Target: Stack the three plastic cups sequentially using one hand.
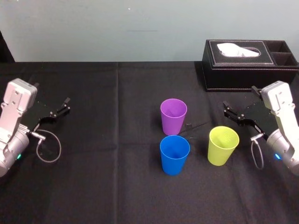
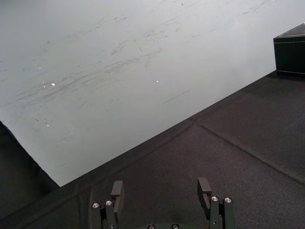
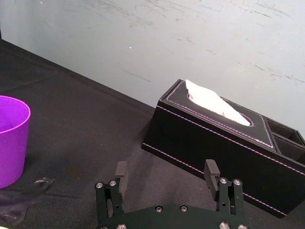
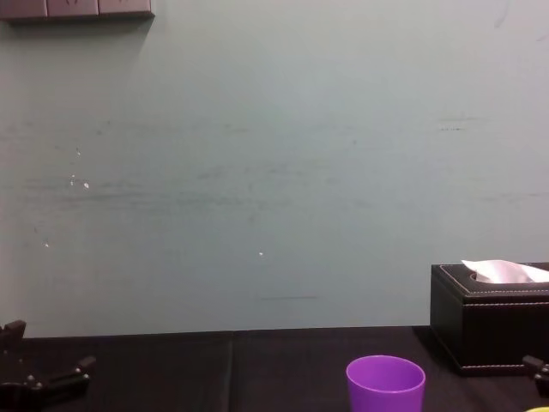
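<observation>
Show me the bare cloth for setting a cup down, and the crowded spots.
Free: the wide stretch between the left pincer and the purple cup and blue cup. Crowded: between the lime cup, right pincer and tissue box.

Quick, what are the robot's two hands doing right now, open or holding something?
Left gripper: open, holding nothing.
Right gripper: open, holding nothing.

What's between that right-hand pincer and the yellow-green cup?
Nothing: in the head view, bare black tablecloth separates the right pincer from the yellow-green cup.
</observation>
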Tool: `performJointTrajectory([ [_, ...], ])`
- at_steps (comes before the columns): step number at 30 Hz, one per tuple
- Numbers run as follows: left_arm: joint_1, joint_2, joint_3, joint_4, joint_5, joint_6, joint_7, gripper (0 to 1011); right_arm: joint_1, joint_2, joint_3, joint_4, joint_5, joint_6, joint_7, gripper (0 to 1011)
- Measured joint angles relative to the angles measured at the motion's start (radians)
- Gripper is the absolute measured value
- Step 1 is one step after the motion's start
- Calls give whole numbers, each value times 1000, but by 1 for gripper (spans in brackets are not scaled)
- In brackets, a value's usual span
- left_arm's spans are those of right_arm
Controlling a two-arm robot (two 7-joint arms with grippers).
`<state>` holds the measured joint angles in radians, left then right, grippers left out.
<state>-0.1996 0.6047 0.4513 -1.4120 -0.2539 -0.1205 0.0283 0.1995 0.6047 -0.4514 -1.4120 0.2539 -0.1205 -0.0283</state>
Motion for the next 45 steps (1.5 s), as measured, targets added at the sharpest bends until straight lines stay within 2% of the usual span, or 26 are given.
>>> performJointTrajectory([
  [42,0,0,0,0,0,0,0,1011,0,0,0,0,0,0,0,1000],
  [45,0,0,0,0,0,0,0,1011,-4,3,10,-15,0,24,1,1000],
])
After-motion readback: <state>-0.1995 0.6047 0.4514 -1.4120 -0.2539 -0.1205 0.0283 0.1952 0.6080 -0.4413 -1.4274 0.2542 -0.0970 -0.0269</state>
